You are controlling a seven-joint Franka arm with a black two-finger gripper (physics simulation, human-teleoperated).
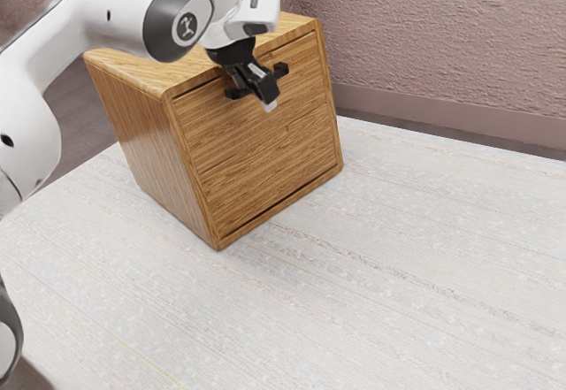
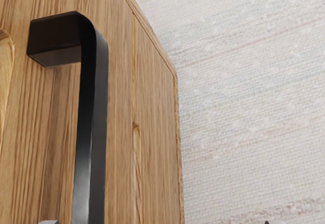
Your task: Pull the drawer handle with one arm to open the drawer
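Table (image 1: 398,275): pale, woven-looking top, nearest the exterior camera.
Cabinet (image 1: 150,142): wooden box standing on the table, tilted back a little, toward the exterior view's left.
Drawer front (image 1: 256,156): flush with the cabinet's face, thin dark gaps seen at its top and bottom edges.
Handle (image 1: 281,71): black bar high on the drawer front; in the wrist view the handle (image 2: 91,132) is close up, off to one side of the hand's centre.
Gripper (image 1: 263,89): at the handle, jaws spread, with the bar between them but not pinched.
Arm (image 1: 106,10): white, reaching in from the exterior view's upper left, above the cabinet top.
Wall (image 1: 442,36): rough pinkish plaster behind.
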